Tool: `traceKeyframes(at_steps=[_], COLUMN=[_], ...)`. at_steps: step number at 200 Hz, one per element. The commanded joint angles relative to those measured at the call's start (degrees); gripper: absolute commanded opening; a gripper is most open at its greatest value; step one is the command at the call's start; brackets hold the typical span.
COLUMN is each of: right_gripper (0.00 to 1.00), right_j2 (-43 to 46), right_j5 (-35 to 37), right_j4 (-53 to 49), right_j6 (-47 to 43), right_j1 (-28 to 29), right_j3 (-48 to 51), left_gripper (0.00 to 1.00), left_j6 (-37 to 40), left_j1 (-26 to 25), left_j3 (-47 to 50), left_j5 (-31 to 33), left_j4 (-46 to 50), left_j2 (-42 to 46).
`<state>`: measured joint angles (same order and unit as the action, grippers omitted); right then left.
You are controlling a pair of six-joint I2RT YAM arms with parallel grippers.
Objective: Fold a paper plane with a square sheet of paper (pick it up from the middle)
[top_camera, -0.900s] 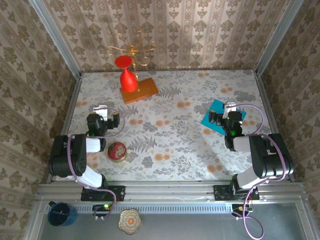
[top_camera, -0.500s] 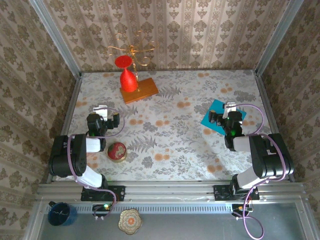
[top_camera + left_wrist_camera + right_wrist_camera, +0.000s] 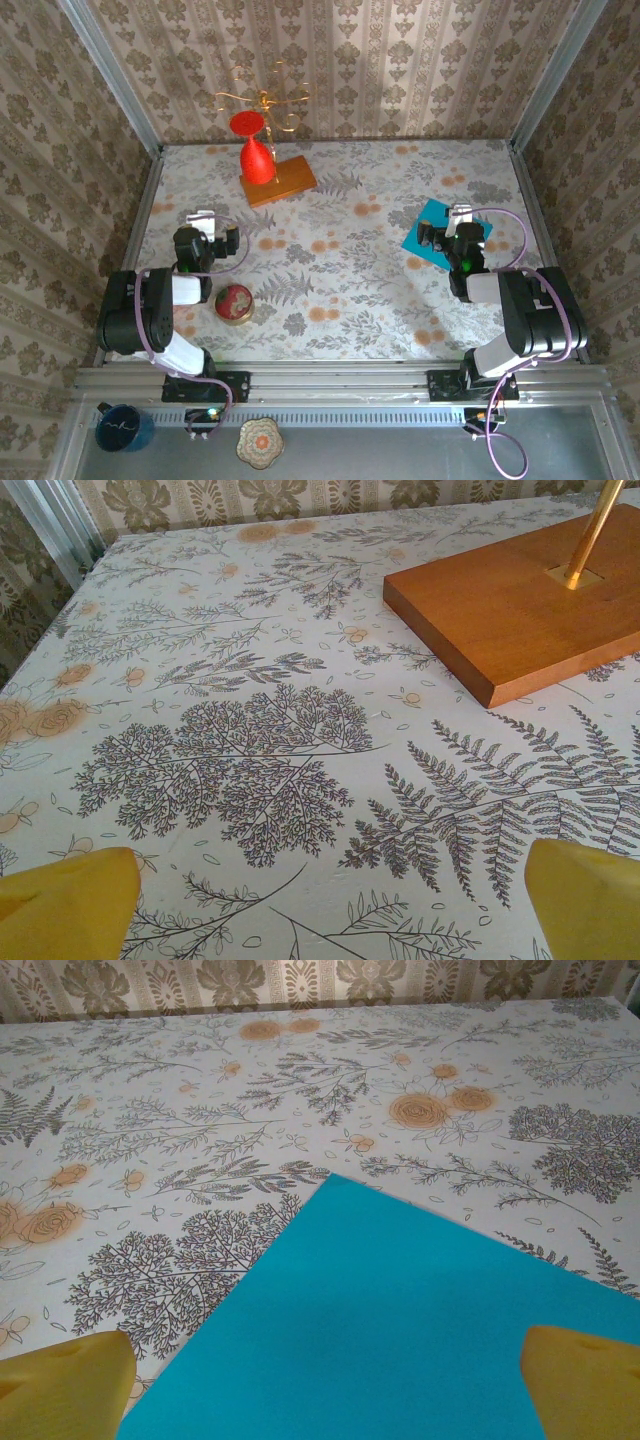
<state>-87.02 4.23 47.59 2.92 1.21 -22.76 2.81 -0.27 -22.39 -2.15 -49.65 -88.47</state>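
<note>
The square sheet of paper (image 3: 428, 228) is flat, teal-blue and unfolded, lying on the flowered tablecloth at the right; its near half is hidden under my right arm in the top view. In the right wrist view the sheet (image 3: 400, 1310) spreads out flat below my right gripper (image 3: 330, 1385), which hovers over it open, yellow fingertips (image 3: 70, 1385) far apart, nothing between them. My left gripper (image 3: 330, 900) is open above bare tablecloth at the left (image 3: 204, 225), yellow fingertips (image 3: 585, 890) spread wide.
An orange wooden block (image 3: 279, 180) with a brass stand and a red glass (image 3: 256, 160) stands at the back; its corner (image 3: 520, 610) lies ahead of the left gripper. A round red tin (image 3: 234, 303) sits near the left arm. Papered walls enclose the table.
</note>
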Motion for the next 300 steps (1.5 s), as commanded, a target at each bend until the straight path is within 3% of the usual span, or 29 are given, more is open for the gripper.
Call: traceKeyframes(at_steps=[1, 35, 65, 100, 117, 141, 166, 187, 221, 260, 300], right_gripper=[1.0, 1.0, 1.0, 1.0, 1.0, 1.0, 1.0, 1.0, 1.0, 1.0, 0.93], right_j2=[-0.9, -0.7, 1.9, 14.1, 18.6, 22.7, 22.4, 20.4, 13.2, 1.8, -7.4], right_j5=[-0.4, -0.4, 3.1, 6.3, 6.3, 4.2, -0.6, -5.3, -7.9, -12.1, -13.6], right_j4=[-0.3, -0.2, -1.8, -17.1, -26.6, -40.4, -51.6, -55.8, -63.9, -67.7, -70.1], right_j6=[-0.9, -0.8, 0.2, 2.7, 8.4, 15.8, 18.8, 21.2, 27.8, 32.7, 36.1], right_j1=[-0.3, -0.4, -0.2, 0.0, 0.0, 0.0, 0.0, 0.0, -0.8, -1.9, -3.4], right_j3=[-1.5, -1.4, -1.5, -4.4, -7.2, -12.1, -17.6, -20.3, -26.6, -33.5, -38.7], left_gripper=[1.0, 1.0, 1.0, 1.0, 1.0, 1.0, 1.0, 1.0, 0.99, 0.99, 1.0], left_j6=[0.4, 0.5, -1.6, -6.6, -14.2, -21.3, -25.5, -26.5, -27.1, -30.1, -34.7], left_j1=[0.2, -0.2, -0.6, -0.8, -0.7, -0.7, -0.3, -0.7, -5.4, -15.9, -25.3], left_j3=[-0.8, -1.2, -6.0, -10.8, -13.9, -20.5, -23.9, -23.7, -22.9, -21.3, -19.2], left_j5=[0.1, 1.4, 6.5, 6.2, 6.3, 1.5, -4.4, -10.0, -12.9, -10.1, -7.2], left_j4=[-0.5, 0.6, 15.7, 31.0, 39.7, 52.7, 59.5, 60.7, 61.3, 58.1, 52.1], left_j2=[-0.2, 0.7, 7.6, 16.1, 19.4, 20.7, 20.2, 20.4, 20.1, 17.5, 15.7])
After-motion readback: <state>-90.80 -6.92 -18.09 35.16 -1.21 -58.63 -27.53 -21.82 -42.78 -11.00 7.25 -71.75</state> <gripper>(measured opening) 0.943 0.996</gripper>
